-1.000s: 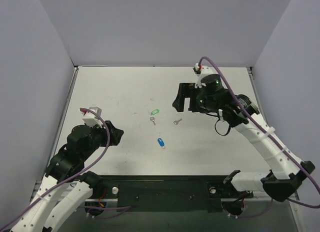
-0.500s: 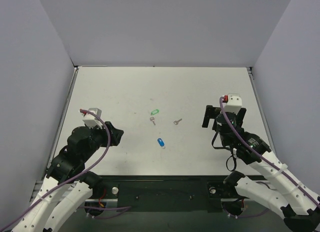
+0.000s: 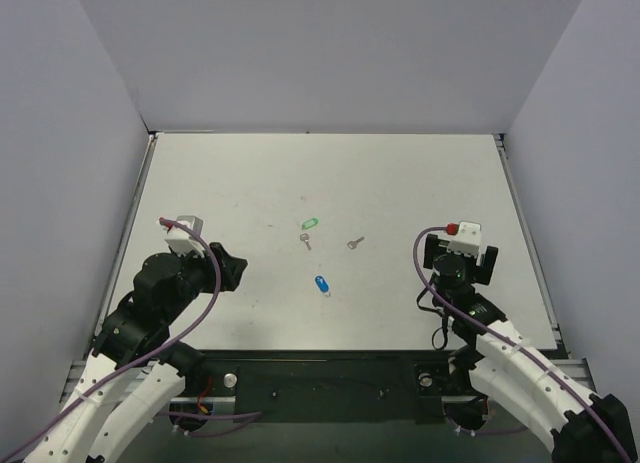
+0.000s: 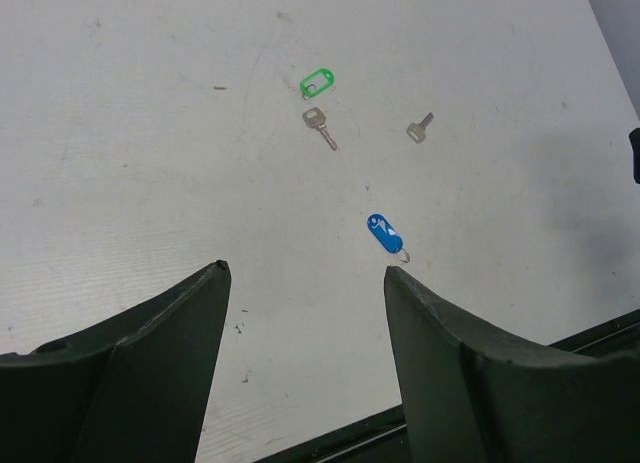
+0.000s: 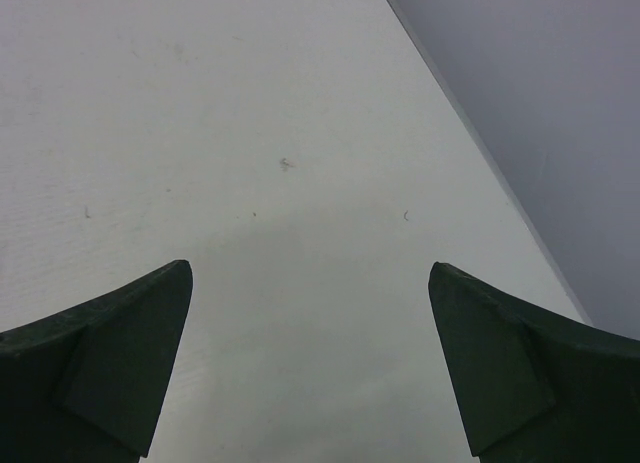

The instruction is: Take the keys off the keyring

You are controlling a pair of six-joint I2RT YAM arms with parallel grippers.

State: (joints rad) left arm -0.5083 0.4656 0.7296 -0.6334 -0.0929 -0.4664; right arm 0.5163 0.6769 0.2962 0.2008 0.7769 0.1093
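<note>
The blue keyring tag (image 3: 320, 284) lies flat on the table near the middle, its thin metal ring (image 4: 402, 254) pointing toward the near edge. A small loose silver key (image 3: 354, 243) lies apart from it, further back and right. Both show in the left wrist view, the tag (image 4: 383, 234) and the key (image 4: 419, 128). My left gripper (image 3: 232, 267) is open and empty at the near left, with the tag just beyond its right finger (image 4: 306, 269). My right gripper (image 3: 457, 261) is open and empty at the near right, over bare table (image 5: 308, 267).
A green tag (image 3: 310, 224) with its own silver key (image 3: 306, 241) lies behind the blue tag, also in the left wrist view (image 4: 317, 82). Grey walls enclose the table on three sides; the right wall (image 5: 560, 103) is close to my right gripper.
My right arm has drawn back from the middle of the table to the near right, away from the keys. The left arm and the objects have stayed put.
</note>
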